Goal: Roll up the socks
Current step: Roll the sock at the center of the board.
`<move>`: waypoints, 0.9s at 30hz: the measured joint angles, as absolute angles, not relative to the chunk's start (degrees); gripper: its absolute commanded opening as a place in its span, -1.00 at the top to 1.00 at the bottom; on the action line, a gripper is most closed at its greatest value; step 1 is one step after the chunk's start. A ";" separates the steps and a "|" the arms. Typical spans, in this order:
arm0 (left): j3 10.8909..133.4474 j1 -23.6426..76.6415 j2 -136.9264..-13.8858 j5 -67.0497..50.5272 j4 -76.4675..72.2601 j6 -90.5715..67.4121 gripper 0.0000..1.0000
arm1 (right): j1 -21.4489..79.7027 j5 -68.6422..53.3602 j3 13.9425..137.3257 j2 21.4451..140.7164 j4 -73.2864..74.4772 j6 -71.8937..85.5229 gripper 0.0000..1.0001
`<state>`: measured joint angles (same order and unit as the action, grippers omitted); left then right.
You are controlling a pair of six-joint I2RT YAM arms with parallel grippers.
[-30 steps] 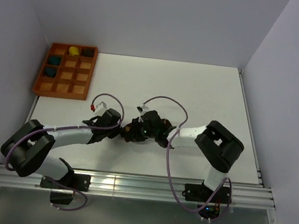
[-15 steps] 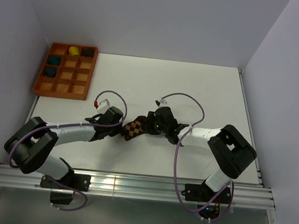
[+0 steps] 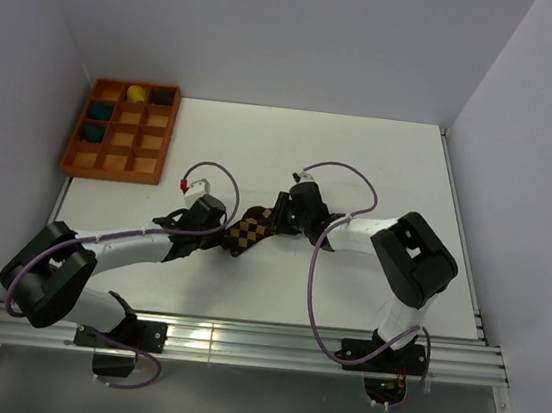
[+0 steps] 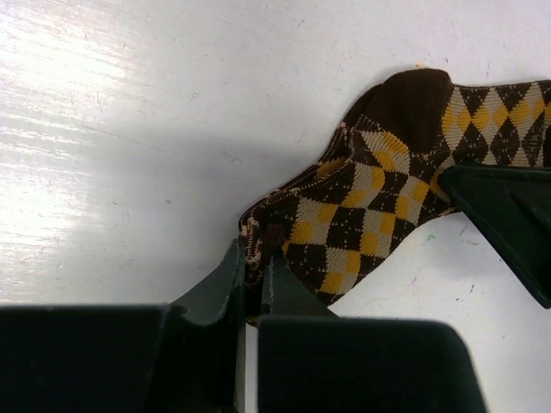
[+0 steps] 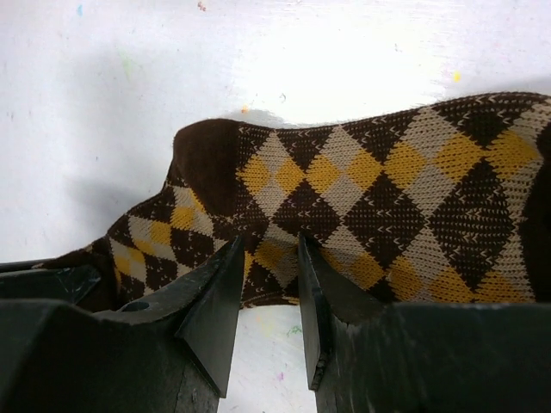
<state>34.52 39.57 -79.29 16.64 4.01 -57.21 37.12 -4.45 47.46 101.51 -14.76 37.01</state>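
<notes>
The argyle socks (image 3: 249, 230), dark brown with tan and yellow diamonds, lie stretched out flat and diagonal on the white table between my two grippers. My left gripper (image 3: 225, 240) is shut on the socks' lower-left edge; in the left wrist view the fabric (image 4: 370, 206) is pinched between the closed fingertips of the left gripper (image 4: 254, 261). My right gripper (image 3: 277, 219) sits at the upper-right part. In the right wrist view the right gripper (image 5: 269, 249) has its jaws apart, tips resting over the edge of the socks (image 5: 362, 181), with bare table showing between the fingers.
An orange wooden compartment tray (image 3: 111, 175) stands at the back left, holding teal sock balls (image 3: 101, 111), a yellow ball (image 3: 137, 94) and a dark one (image 3: 161, 97). Walls close the table on the left, back and right.
The socks went from bunched between the grippers to stretched flat. The right gripper moved up and right, away from the left one, and its jaws opened. The left gripper kept its hold.
</notes>
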 measured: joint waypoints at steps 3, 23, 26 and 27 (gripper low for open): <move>34.52 39.57 -79.53 16.67 3.99 -56.36 0.99 | 36.93 -5.50 47.70 101.62 -14.66 35.86 0.21; 41.17 41.23 -87.59 18.98 7.62 -58.06 0.99 | 52.77 -1.34 35.11 90.00 -28.71 24.25 0.08; 41.17 41.23 -87.59 18.98 7.64 -58.19 0.99 | 54.35 -0.58 35.55 91.09 -31.00 24.10 0.08; 41.17 41.25 -87.59 18.98 7.64 -58.19 0.99 | 54.70 -0.36 35.73 91.59 -31.42 24.10 0.08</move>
<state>41.17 41.25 -87.59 18.98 7.64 -58.19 54.70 -0.36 35.73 91.59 -31.42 24.10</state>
